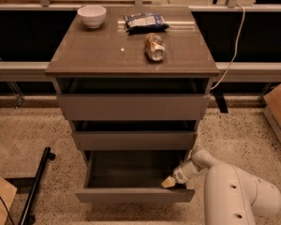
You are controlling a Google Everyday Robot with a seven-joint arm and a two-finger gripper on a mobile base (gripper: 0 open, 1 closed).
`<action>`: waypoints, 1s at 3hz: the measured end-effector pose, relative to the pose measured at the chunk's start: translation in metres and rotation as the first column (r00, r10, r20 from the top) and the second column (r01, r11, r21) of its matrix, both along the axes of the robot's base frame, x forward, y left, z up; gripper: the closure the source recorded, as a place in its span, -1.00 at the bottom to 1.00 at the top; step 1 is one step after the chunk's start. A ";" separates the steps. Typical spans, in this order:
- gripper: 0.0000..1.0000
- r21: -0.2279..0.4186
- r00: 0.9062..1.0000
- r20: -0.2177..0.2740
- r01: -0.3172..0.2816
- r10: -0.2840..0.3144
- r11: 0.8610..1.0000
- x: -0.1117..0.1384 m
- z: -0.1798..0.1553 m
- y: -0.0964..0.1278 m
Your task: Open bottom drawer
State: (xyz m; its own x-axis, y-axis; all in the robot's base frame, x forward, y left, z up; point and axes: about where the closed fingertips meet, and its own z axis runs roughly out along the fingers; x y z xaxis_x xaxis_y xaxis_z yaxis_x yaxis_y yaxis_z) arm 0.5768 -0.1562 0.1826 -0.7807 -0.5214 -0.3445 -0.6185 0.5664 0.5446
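camera view
- step in hand: pull phase of opening. The bottom drawer stands well out from the table, its front clearly forward of the two fronts above and most of its floor showing.
- task's thing, place: lowest tier, nearest the floor, under the middle drawer.
- tool: tan tip inside the box at the front right corner, against the back face of the front panel. Released or clenched: cannot tell.
- arm: bulky white casing, lower right, reaching in from the right.
- progress, my reading: opening largely done. How much travel remains is not visible.
- next move calls for: a short straight draw along the runners if more opening is wanted, otherwise lifting the tool up and clear of the panel without dragging it sideways.
- drawer build: flat, handle-less front, matt grey-brown. Shallow box with thin walls, inside dark and apparently bare.
- upper tiers: top drawer has a taller front. Both sit with dark gaps above them.
- table top: smooth, faintly glossy slab, square-edged.
- on top: white rounded bowl, crinkled blue-and-white snack bag, dented can lying on its side.
- floor: speckled, stone-like.
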 end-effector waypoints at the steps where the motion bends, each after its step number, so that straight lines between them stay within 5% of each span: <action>1: -0.93 -0.077 0.993 -0.114 0.008 -0.016 0.997 -0.025 -0.006 -0.026; 3: -1.00 -0.077 0.993 -0.115 0.008 -0.016 0.997 -0.025 -0.006 -0.023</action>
State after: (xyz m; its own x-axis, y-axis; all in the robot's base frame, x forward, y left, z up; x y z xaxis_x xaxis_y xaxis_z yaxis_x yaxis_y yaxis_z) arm 0.5516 -0.1795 0.1767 -0.8192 -0.5330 -0.2116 -0.5471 0.6159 0.5668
